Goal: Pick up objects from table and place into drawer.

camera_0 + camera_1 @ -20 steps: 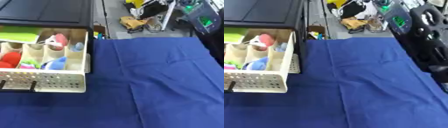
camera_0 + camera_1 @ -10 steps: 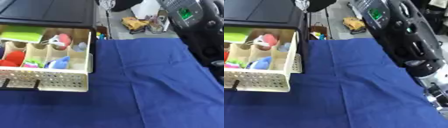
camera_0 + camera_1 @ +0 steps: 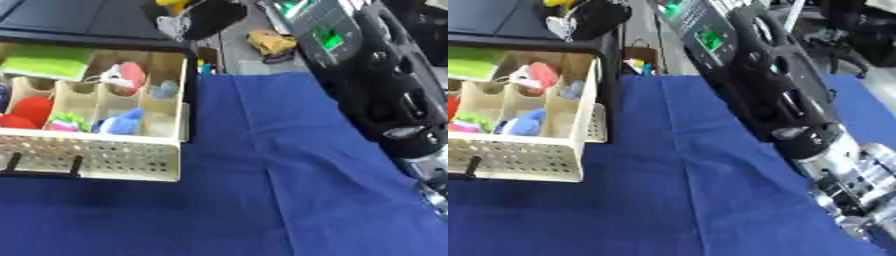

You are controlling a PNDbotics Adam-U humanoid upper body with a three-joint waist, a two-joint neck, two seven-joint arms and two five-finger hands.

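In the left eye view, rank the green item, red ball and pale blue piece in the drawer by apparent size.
1. Green item, largest.
2. Red ball, though partly hidden by the dividers.
3. Pale blue piece, smallest.

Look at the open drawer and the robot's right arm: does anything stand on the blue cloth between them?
Nothing visible does. The blue cloth lies bare between the right arm and the open drawer. The drawer's compartments already hold small coloured things. Neither hand shows clearly.
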